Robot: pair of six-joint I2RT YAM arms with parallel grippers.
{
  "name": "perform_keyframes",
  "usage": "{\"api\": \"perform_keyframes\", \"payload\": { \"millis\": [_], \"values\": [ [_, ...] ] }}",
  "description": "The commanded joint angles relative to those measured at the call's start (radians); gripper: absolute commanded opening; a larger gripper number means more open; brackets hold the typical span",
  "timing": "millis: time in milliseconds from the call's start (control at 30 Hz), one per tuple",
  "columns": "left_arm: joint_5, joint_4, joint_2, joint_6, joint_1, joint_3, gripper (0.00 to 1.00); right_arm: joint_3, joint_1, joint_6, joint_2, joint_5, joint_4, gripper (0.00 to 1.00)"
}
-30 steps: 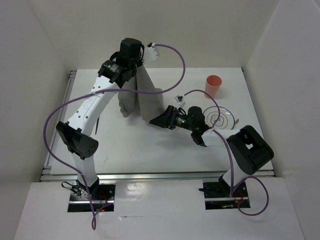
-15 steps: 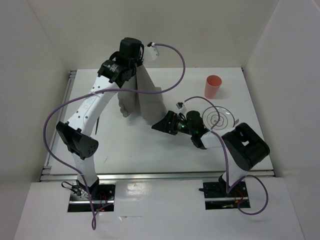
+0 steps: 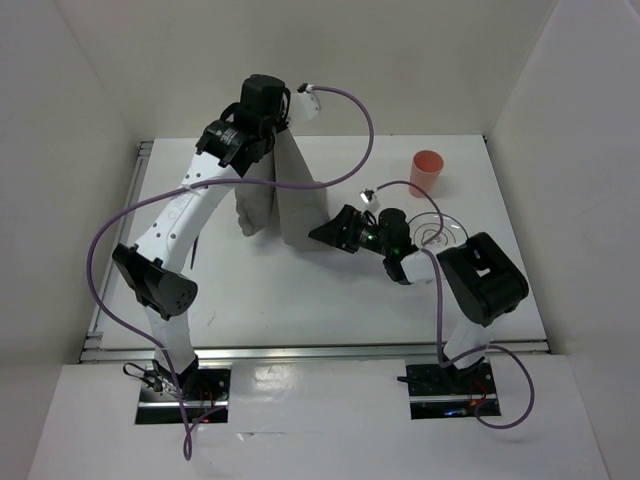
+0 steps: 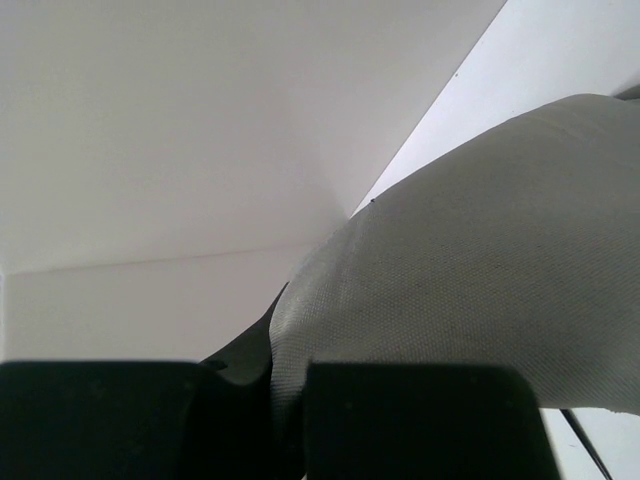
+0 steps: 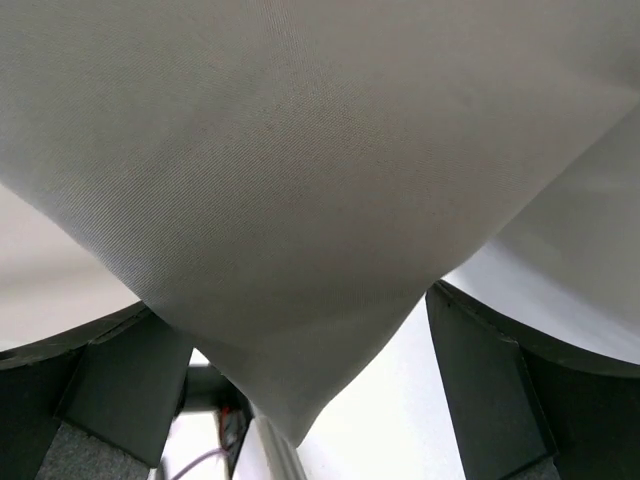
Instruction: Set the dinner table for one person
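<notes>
Dinner table (image 3: 300, 300) beneath jaws, cloth (image 3: 294, 205) pinched

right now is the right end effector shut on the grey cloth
No, the right end effector is open, its fingers spread wide on either side of the cloth corner hanging between them.

The left arm (image 3: 190, 205) rises from its base, bends at a dark elbow and stretches toward the far side with its wrist raised. The left gripper (image 4: 288, 400) has its jaws clamped on a fold of grey cloth (image 4: 480, 270). The right arm (image 3: 480, 285) is folded tight above its base, forearm pointing left. The right gripper (image 5: 300, 395) has its jaws spread wide, with a corner of the cloth hanging between them unpinched.
</notes>
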Motion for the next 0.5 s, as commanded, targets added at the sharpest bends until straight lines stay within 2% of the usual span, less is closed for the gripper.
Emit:
{"api": "perform_keyframes", "payload": {
  "millis": [0, 167, 233, 300, 333, 433, 467],
  "values": [
    [-0.032, 0.099, -0.022, -0.010, -0.005, 0.063, 0.00, 0.066, -0.003, 0.023, 0.053, -0.118, 0.144, 0.99],
    [-0.041, 0.108, -0.022, -0.010, -0.005, 0.054, 0.00, 0.025, -0.003, 0.085, 0.035, -0.146, 0.179, 0.99],
    [-0.041, 0.108, -0.022, -0.010, -0.005, 0.054, 0.00, 0.005, 0.006, 0.094, 0.007, -0.146, 0.179, 0.95],
    [-0.041, 0.108, -0.022, -0.010, -0.005, 0.042, 0.00, -0.007, 0.006, 0.105, -0.007, -0.146, 0.179, 0.85],
    [-0.041, 0.108, -0.022, -0.010, -0.005, 0.042, 0.00, -0.007, 0.006, 0.105, -0.022, -0.146, 0.179, 0.66],
    [-0.041, 0.108, -0.031, -0.010, -0.005, 0.033, 0.00, 0.017, 0.006, 0.117, -0.062, -0.170, 0.105, 0.33],
    [-0.050, 0.108, -0.031, -0.010, -0.005, 0.033, 0.00, 0.043, 0.006, 0.096, -0.076, -0.171, 0.075, 0.17]
  ]
}}
